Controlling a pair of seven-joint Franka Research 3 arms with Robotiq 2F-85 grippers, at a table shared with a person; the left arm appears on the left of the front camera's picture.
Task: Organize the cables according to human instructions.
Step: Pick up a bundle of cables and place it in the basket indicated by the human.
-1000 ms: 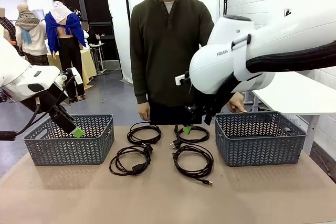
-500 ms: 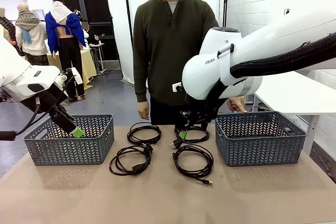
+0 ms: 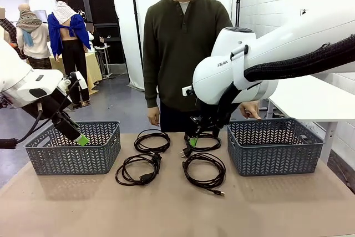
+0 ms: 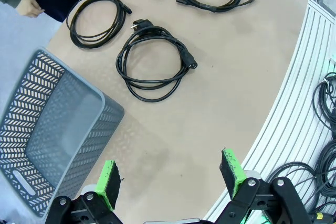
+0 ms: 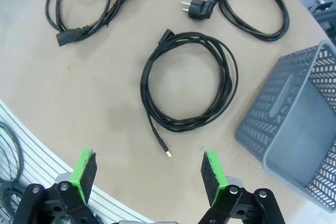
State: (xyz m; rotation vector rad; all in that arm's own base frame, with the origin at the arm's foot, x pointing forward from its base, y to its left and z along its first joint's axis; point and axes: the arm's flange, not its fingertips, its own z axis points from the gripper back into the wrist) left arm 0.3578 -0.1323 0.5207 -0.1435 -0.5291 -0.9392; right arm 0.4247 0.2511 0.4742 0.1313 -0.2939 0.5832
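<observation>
A left basket [image 3: 75, 156] stands by the left edge of the worktop [image 3: 266, 209] and a right basket [image 3: 274, 154] by the right edge. Between them lie four loose black coils in two rows: the far-left cable [image 4: 72, 22] and far-right cable [image 5: 199, 8] toward the far edge, the near-left cable [image 4: 140, 24] and near-right cable [image 5: 146, 85] toward the near edge. The right gripper [image 3: 193, 141] hangs high by the near-right cable, released, nothing between its spread fingers. The left gripper [image 3: 82, 139] hovers by the left basket, also released. A person [image 3: 180, 54] stands at the far edge.
</observation>
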